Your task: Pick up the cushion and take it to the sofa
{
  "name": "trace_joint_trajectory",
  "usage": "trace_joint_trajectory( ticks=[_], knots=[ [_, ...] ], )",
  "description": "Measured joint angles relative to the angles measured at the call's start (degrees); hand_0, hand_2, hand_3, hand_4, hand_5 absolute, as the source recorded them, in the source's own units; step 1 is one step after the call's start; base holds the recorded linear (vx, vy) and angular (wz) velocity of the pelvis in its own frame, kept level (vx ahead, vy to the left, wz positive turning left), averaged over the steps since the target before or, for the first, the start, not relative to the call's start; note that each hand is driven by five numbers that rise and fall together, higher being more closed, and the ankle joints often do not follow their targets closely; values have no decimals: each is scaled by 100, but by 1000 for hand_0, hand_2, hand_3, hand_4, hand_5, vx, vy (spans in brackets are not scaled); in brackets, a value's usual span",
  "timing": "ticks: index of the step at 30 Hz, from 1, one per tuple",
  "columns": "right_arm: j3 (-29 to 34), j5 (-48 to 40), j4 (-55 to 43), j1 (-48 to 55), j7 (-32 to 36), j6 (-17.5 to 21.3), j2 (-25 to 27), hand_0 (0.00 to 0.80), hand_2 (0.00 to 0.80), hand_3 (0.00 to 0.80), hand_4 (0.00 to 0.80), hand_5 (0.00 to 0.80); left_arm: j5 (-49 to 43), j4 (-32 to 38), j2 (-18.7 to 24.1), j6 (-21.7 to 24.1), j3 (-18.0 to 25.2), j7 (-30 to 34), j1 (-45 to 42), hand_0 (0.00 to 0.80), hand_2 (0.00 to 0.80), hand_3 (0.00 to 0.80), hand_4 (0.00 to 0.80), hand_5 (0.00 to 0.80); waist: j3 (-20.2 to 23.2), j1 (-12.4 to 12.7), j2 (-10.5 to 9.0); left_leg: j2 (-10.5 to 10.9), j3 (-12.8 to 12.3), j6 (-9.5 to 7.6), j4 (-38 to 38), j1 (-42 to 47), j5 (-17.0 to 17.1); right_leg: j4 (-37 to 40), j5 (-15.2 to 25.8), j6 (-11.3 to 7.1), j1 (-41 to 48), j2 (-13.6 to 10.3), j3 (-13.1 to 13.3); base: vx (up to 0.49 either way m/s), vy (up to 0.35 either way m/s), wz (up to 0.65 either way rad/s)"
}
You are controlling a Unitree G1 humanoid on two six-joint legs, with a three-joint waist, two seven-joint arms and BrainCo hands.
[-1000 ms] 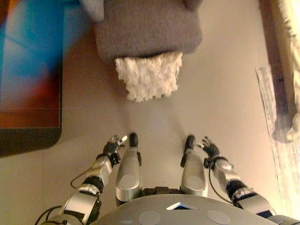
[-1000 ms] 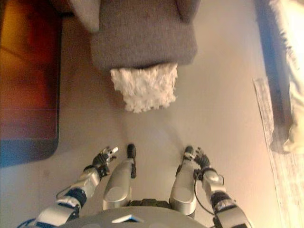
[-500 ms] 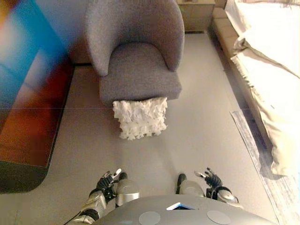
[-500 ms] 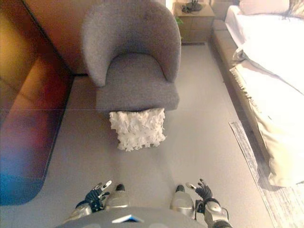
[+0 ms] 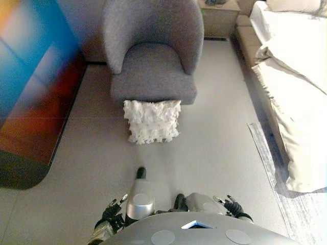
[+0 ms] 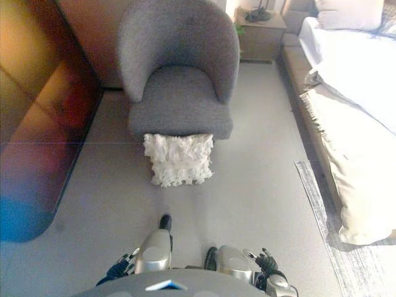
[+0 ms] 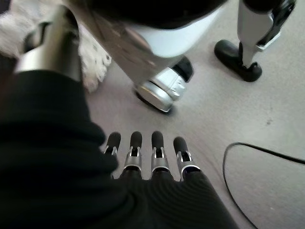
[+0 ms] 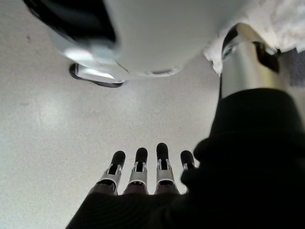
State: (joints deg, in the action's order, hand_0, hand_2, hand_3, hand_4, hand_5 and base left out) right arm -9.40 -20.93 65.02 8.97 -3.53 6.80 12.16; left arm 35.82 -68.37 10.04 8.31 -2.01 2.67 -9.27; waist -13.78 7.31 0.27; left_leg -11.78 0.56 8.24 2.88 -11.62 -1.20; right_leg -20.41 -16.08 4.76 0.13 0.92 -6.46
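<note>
A shaggy white cushion [image 5: 152, 121] stands on the floor, leaning against the front of a grey armchair [image 5: 152, 56]. The same cushion [image 6: 179, 159] and armchair [image 6: 179, 74] show in the right eye view. My left hand [image 5: 113, 211] hangs low at the bottom left, far from the cushion, holding nothing. Its fingers [image 7: 152, 160] are straight in the left wrist view. My right hand [image 5: 232, 206] hangs at the bottom right, also empty, with straight fingers [image 8: 145, 169]. A bit of the cushion [image 7: 93, 62] shows past the left arm.
A bed [image 5: 294, 76] with pale covers runs along the right side, with a rug [image 5: 301, 204] beside it. A dark glossy panel [image 5: 36, 92] stands on the left. A small cabinet [image 5: 217, 18] sits behind the armchair. Bare floor [image 5: 214, 143] lies between me and the cushion.
The view has tilted up and shifted, so the whole armchair and the bed now show. Both hands now appear nearer the bottom edge. The cushion has not moved from the chair.
</note>
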Motion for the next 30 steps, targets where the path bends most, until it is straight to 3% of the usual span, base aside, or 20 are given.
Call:
trace_joint_trajectory(
  ticks=[4, 6, 8, 10, 11, 12, 15, 17, 20, 22, 24, 25, 26, 28, 30],
  knots=[
    [53, -2, 206, -84, -1, 8, -15, 0, 0, 0, 0, 0, 254, -284, -19, -19, 228, -2, 109, 0, 0, 0, 0, 0, -57, 0, 73, -266, 121, -8, 283, 20, -2, -112, -33, -58, 88, -140, 154, 620, 323, -29],
    [146, -1, 278, -82, -2, 78, -34, 0, 0, 0, 0, 0, 310, -297, -64, -24, 353, -6, 182, 0, 0, 0, 0, 0, -48, -4, 38, -222, 102, -36, 524, 140, 22, -197, -186, -329, 115, -419, 208, 719, 310, -32],
    [222, 22, 350, -64, 4, 150, -70, 0, 0, 0, 0, 0, 304, -331, -43, -27, 435, -3, 252, 0, 0, 0, 0, 0, -107, -30, -47, 146, -7, 62, 881, 214, 194, -118, -261, -596, 328, -809, 322, 649, 292, -30],
    [197, 102, 370, 9, 8, 227, -196, 0, 0, 0, 0, 0, 307, -290, 86, -26, 534, 26, 248, 0, 0, 0, 0, 0, 31, 64, -312, 541, -169, -160, 1112, 196, 222, -196, -244, -790, 396, -1234, 267, 505, 302, -37],
    [169, 128, 291, -32, 18, 264, -298, 0, 0, 0, 0, 0, 311, -236, 262, -24, 518, 51, 299, 0, 0, 0, 0, 0, 105, 65, -496, 714, -230, -241, 1138, 192, 135, -347, -143, -991, 246, -1442, 206, 413, 253, -9],
    [121, 129, 185, -58, 20, 318, -361, 0, 0, 0, 0, 0, 315, -173, 347, -21, 472, 87, 420, 0, 0, 0, 0, 0, 134, 62, -540, 801, -269, -321, 1274, 71, 20, -540, 35, -1239, 117, -1513, 215, 380, 218, 6],
    [-139, 104, -253, -53, -91, 361, -171, 0, 0, 0, 0, 0, 311, 73, 520, -63, 20, 131, 631, 0, 0, 0, 0, 0, 185, -51, -506, 929, -228, -545, 1352, -99, -135, -1330, 639, -1317, -499, -1564, 445, 334, 176, 19],
    [-181, 74, -413, -86, -146, 364, -138, 0, 0, 0, 0, 0, 314, 264, 651, -167, -131, 120, 670, 0, 0, 0, 0, 0, 197, -68, -503, 933, -230, -646, 1173, 14, -93, -1683, 806, -1482, -712, -1479, 423, 265, 108, 5],
    [-263, 23, -530, -303, -208, 368, -134, 0, 0, 0, 0, 0, 315, 382, 647, -304, -145, 84, 665, 0, 0, 0, 0, 0, 221, -62, -380, 857, -247, -676, 869, 236, -50, -1795, 452, -1257, -1078, -996, 98, 216, 19, -8],
    [-249, -187, -566, -343, -206, 393, -87, 0, 0, 0, 0, 0, 313, 379, 494, -348, -154, 51, 629, 0, 0, 0, 0, 0, 242, -168, -191, 801, -157, -642, 763, 300, -14, -1145, 380, -1133, -1139, -772, -141, 178, -51, 17],
    [-242, -350, -499, -347, -206, 427, -89, 0, 0, 0, 0, 0, 304, 321, 426, -346, -258, 5, 599, 0, 0, 0, 0, 0, 303, -214, -205, 840, -35, -522, 749, 239, -42, 68, 612, -1049, -1085, -733, -171, 220, -74, 31],
    [-172, -438, -419, -373, -208, 442, -105, 0, 0, 0, 0, 0, 301, 288, 355, -349, -324, -16, 610, 0, 0, 0, 0, 0, 312, -255, -157, 815, 125, -446, 789, 200, -47, 319, 875, -667, -975, -666, -289, 274, -75, 39],
    [-88, -465, -330, -374, -212, 453, -97, 0, 0, 0, 0, 0, 220, 278, 259, -354, -387, -32, 551, 0, 0, 0, 0, 0, 346, -348, -135, 807, 140, -498, 720, 247, -11, 411, 910, -591, -905, -630, -404, 336, -82, 45],
    [-17, -508, -200, -338, -206, 490, -55, 0, 0, 0, 0, 0, 78, 180, 159, -340, -348, -62, 514, 0, 0, 0, 0, 0, 351, -518, -161, 1008, 20, -473, 905, 326, -119, 334, 800, -550, -824, -738, -618, 458, -120, 49],
    [105, -504, -172, -203, -191, 528, 21, 0, 0, 0, 0, 0, -56, 31, 183, -286, -345, -62, 500, 0, 0, 0, 0, 0, 345, -670, -219, 1371, -299, -643, 1079, 627, -456, -35, 576, -631, -844, -1009, -666, 554, -168, 42]
  ],
)
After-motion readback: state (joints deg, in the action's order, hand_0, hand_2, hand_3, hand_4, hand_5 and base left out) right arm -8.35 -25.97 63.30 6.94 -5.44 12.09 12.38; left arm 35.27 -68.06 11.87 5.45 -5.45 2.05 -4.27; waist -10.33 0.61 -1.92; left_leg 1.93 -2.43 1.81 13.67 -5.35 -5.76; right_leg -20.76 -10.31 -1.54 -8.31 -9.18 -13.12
